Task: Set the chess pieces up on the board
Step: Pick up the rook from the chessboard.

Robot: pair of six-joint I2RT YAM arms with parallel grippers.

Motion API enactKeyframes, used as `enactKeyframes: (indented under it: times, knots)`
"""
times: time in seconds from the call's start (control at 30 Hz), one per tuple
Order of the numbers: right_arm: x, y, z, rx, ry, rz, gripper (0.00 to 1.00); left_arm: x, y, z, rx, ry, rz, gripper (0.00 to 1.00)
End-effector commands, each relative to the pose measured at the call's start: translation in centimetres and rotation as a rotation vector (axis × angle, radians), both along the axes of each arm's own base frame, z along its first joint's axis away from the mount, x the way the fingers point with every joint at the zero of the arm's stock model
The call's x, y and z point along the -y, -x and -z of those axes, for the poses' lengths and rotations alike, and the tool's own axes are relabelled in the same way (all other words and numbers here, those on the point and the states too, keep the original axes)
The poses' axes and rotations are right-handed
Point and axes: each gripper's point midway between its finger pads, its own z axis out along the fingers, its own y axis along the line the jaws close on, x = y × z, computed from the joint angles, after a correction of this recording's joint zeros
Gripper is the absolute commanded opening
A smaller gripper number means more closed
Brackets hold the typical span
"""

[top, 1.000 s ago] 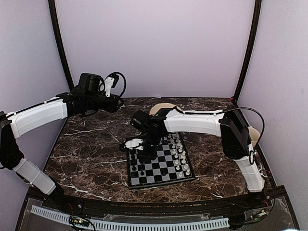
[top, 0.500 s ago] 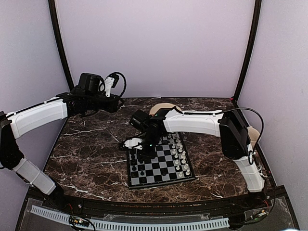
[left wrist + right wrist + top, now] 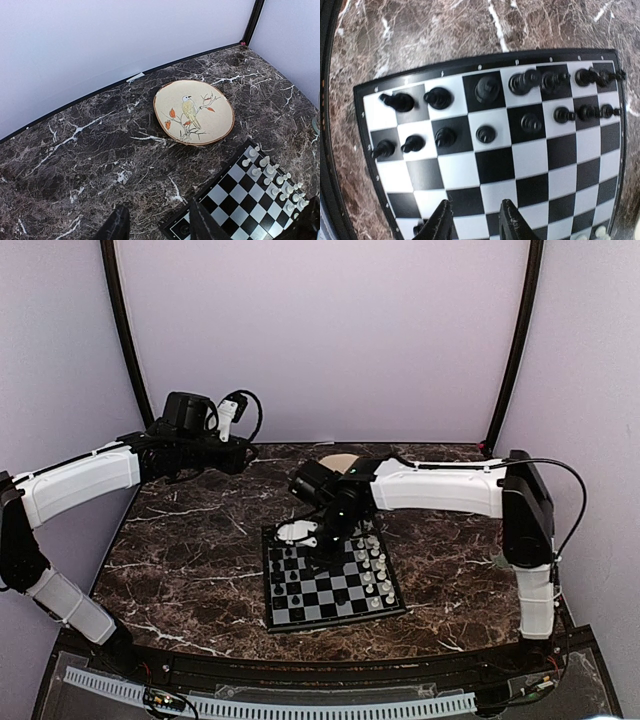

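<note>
The board (image 3: pixel 322 607) lies at the middle of the marble table, with black chess pieces (image 3: pixel 285 575) along its left side and white chess pieces (image 3: pixel 375 562) along its right side. My right gripper (image 3: pixel 318 548) hangs over the board's far left part. In the right wrist view it (image 3: pixel 476 222) is open and empty above bare squares of the board (image 3: pixel 540 155), with the black pieces (image 3: pixel 485 134) in two rows beyond the fingertips. My left gripper (image 3: pixel 243 452) is held high at the back left. It (image 3: pixel 159 226) is open and empty, looking down on the board's corner (image 3: pixel 240 200).
A round beige plate with a bird painting (image 3: pixel 194 112) lies just behind the board, and shows partly behind the right arm in the top view (image 3: pixel 338 459). White pieces (image 3: pixel 272 177) line the board's far edge in the left wrist view. Walls close the table's back and sides.
My right arm has stretched out to the right, and its gripper has shifted a little right and back over the board. The left arm has not moved.
</note>
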Motion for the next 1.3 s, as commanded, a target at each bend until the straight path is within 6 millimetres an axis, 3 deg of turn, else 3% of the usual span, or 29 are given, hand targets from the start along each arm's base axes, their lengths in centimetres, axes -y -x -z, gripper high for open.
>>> enactKeyframes:
  times: [0.0,0.23,0.57,0.77,1.0,1.27]
  knots:
    - [3.1,1.5,-0.2,-0.006,0.044,0.06,0.33,0.0,0.1,-0.1,-0.001,-0.008,0.004,0.42]
    - [5.0,2.8,1.0,-0.042,0.067,0.109,0.38,0.2,0.1,0.6,-0.018,-0.008,0.012,0.43]
    - [3.6,3.9,2.0,-0.122,0.073,0.124,0.4,0.2,0.1,0.7,-0.019,-0.013,0.013,0.43]
    - [3.3,3.1,2.8,-0.071,0.104,0.145,0.43,0.3,0.2,0.6,-0.017,-0.011,0.017,0.43]
    - [4.4,2.6,3.8,-0.02,0.153,0.163,0.47,0.3,0.1,0.7,-0.019,-0.011,0.017,0.43]
    - [6.2,3.3,4.3,-0.021,0.188,0.153,0.51,0.4,0.1,1.1,-0.028,-0.015,0.02,0.43]
